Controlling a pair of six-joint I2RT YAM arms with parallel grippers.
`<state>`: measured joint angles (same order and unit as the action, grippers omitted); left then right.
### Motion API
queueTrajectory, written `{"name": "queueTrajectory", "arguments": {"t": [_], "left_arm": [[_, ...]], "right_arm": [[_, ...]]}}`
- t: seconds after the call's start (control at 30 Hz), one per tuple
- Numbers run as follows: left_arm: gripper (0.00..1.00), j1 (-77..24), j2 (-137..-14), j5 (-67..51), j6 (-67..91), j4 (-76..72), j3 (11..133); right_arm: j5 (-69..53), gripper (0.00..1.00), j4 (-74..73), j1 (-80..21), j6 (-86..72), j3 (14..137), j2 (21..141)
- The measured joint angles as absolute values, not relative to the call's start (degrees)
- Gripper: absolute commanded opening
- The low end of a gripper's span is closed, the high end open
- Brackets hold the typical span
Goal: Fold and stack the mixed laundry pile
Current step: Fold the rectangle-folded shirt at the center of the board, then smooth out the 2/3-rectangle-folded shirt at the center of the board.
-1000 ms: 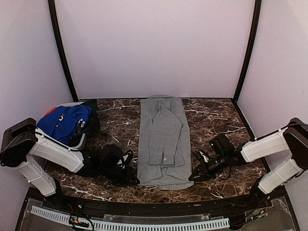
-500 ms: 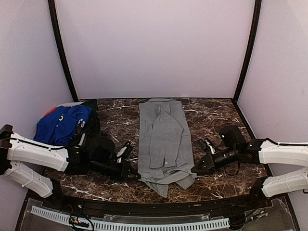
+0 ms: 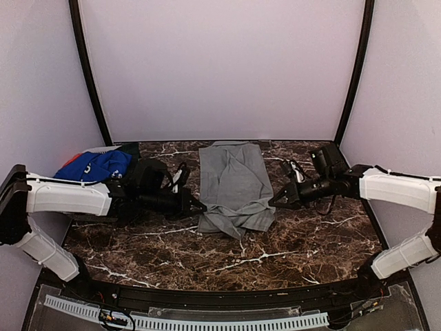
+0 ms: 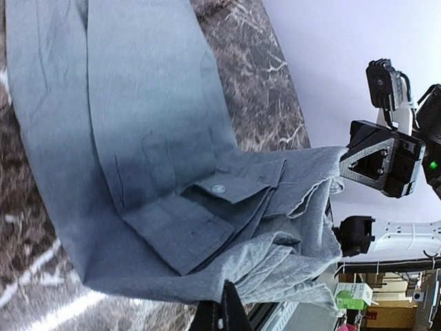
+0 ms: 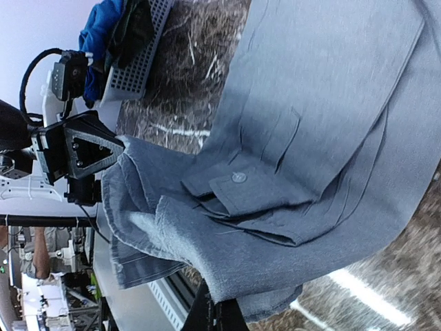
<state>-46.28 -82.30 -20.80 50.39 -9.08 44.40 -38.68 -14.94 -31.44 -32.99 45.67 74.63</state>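
Both arms reached nearly flat across the bench (image 3: 310, 241), pointing inward from either side. The left arm (image 3: 69, 196) lay stretched from the left edge with its wrist well above the marble, and the right arm (image 3: 393, 186) mirrored it from the right edge. The grey shirt (image 3: 234, 183) lay lengthwise in the middle of the bench between the 2 arms. The left jaws were clamped together on its near-left corner and the right jaws were clamped together on its near-right corner, both corners held well off the surface. The near hem hung between the jaws in a loose, rumpled fold, while the far part lay flat. In the left wrist view a buttoned cuff (image 4: 227, 186) rested on top of the flat cloth. Behind the left arm, at the far-left of the bench, a small perforated basket (image 5: 134, 65) held the royal-blue T-shirt (image 3: 93, 169) with white print, a sliver of red-orange garment (image 3: 71, 160) and some dark cloth (image 5: 138, 24); it stood well apart from the shirt. The shirt was a soft woven fabric with crisp seams. The bench was dark brown marble with white veins. Pale lilac walls (image 3: 220, 69) enclosed it.
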Motion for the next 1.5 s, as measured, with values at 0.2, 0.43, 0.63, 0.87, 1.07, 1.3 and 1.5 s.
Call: {"name": "queueTrajectory", "arguments": {"t": [0.2, 0.43, 0.63, 0.87, 1.07, 1.3, 1.5], "left_arm": [[0.00, -40.51, -91.68, -22.13, 45.43, -9.28, 56.84], [0.00, -33.67, -104.97, -23.73, 43.24, -11.03, 66.94], [0.00, -30.74, -114.54, -24.38, 41.98, -11.05, 74.19], [0.18, -29.63, -119.55, -23.97, 40.71, -10.72, 77.69], [0.58, -27.83, -120.77, -22.63, 38.35, -8.12, 81.49], [0.67, -26.83, -115.94, -20.75, 35.07, -5.08, 81.89], [0.68, -28.01, -105.78, -21.37, 34.57, -5.48, 72.07]], "right_arm": [[-39.24, 0.00, -16.27, -25.52, -27.31, 57.52, 84.60], [-40.97, 0.00, -14.74, -20.88, -24.10, 71.31, 101.58], [-42.17, 0.00, -12.40, -18.46, -23.79, 76.29, 112.27], [-42.57, 0.27, -11.31, -17.06, -24.51, 79.57, 118.19], [-44.86, 0.49, -9.93, -15.46, -26.50, 83.48, 120.11], [-44.93, 0.48, -12.51, -12.34, -25.98, 81.17, 111.87], [-44.86, 0.24, -11.99, -16.29, -25.26, 67.72, 97.45]]}}
